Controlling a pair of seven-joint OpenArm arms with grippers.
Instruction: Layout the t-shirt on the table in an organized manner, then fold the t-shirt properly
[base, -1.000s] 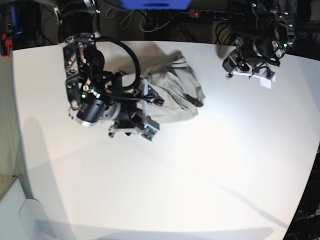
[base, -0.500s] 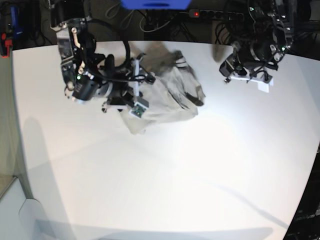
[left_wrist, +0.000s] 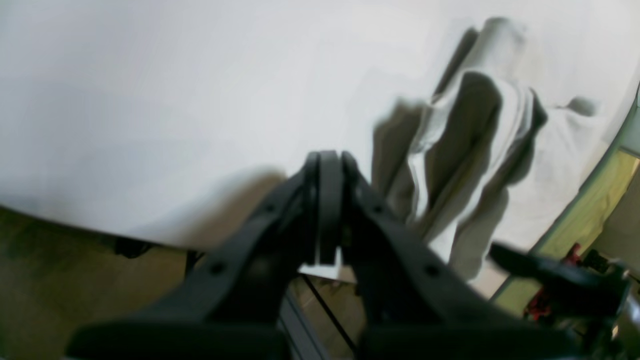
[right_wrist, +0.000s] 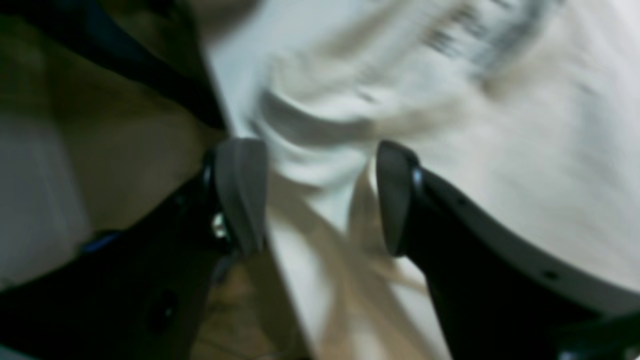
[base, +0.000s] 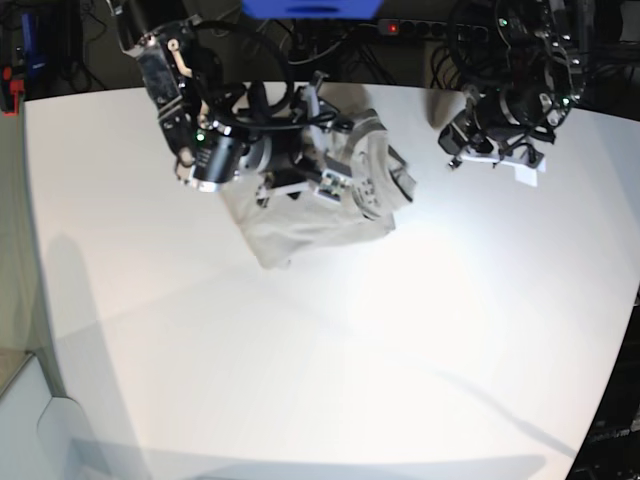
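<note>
Bright overhead light; both wrist views blurred.

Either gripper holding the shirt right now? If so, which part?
Left gripper is shut on nothing. Right gripper stands open well above the t-shirt; blur hides which part, and no grip shows.

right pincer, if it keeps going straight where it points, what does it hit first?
Most likely the t-shirt: bunched cloth sits ahead of the open right pincer. The view is blurred, so depth is uncertain.

Base view high above the table; both wrist views close behind fingers, sharing the t-shirt.
</note>
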